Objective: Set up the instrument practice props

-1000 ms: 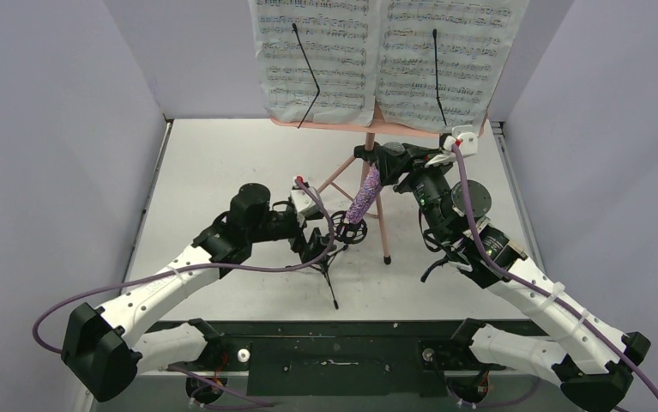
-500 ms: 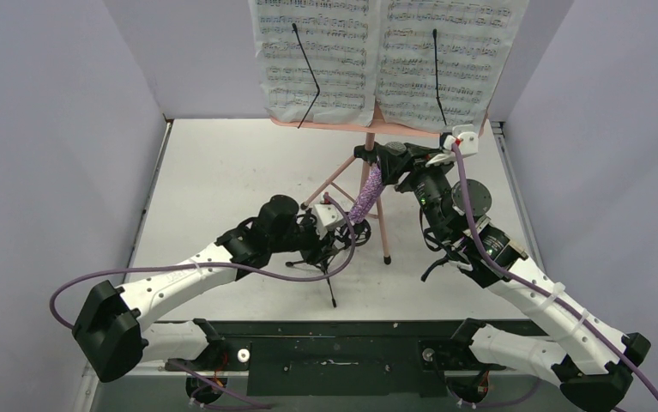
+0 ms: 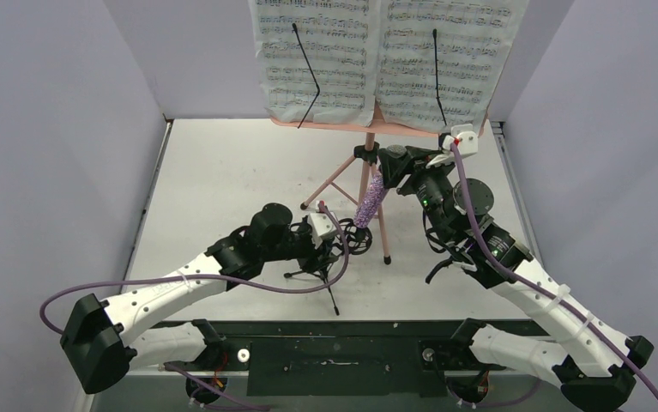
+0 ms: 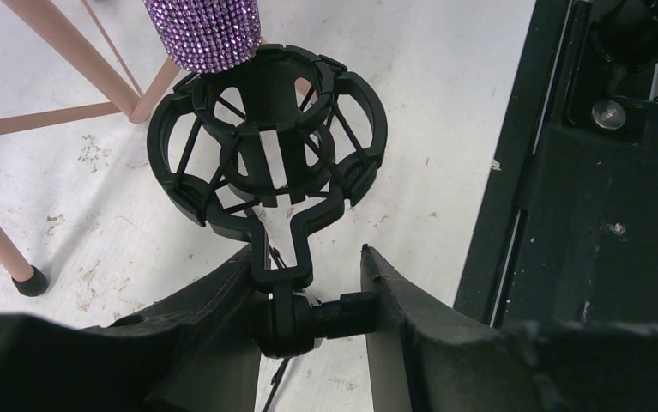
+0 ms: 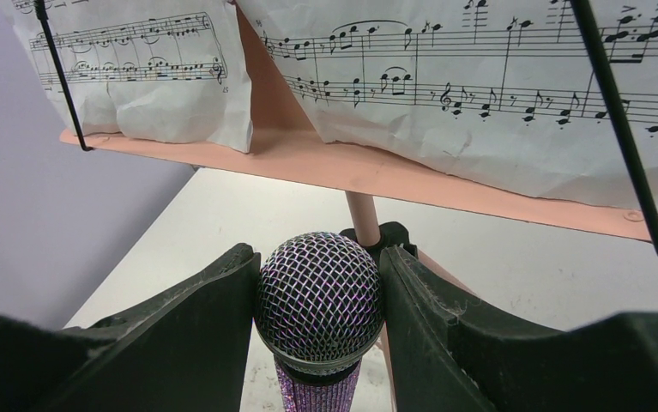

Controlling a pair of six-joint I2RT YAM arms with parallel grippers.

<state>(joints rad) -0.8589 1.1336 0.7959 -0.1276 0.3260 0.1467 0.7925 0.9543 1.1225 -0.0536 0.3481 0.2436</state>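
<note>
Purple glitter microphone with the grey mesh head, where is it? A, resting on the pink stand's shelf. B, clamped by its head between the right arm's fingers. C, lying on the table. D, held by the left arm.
B: right wrist view shows the right fingers clamping the purple glitter microphone by its head.
</note>
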